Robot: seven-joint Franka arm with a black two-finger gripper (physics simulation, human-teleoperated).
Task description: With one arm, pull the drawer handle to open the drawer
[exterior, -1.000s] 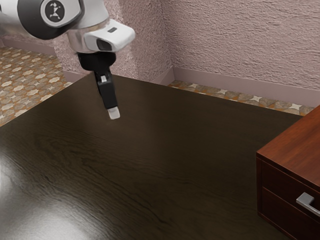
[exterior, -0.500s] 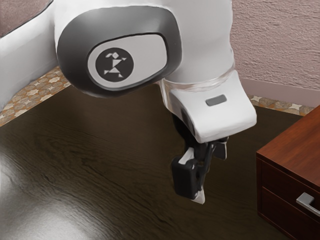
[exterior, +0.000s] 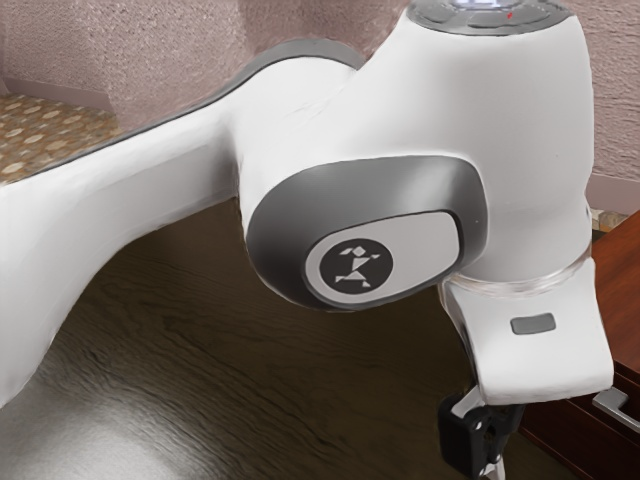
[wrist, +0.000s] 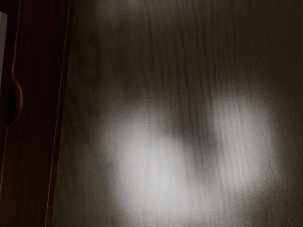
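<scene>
Hanging gripper: low over the table, near the cabinet; open or closed cannot be told.
Risk: a low or skewed approach would probably strike the front of the drawer or slip off on the pull.
Drawer handle: on that front, at the exterior view's right edge, ungrasped.
Handle axis: level bar, lengthwise along the front, standing out toward the arm.

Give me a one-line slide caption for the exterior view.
White robot arm reaches over a dark table, gripper low beside the drawer cabinet, short of its handle.
</scene>
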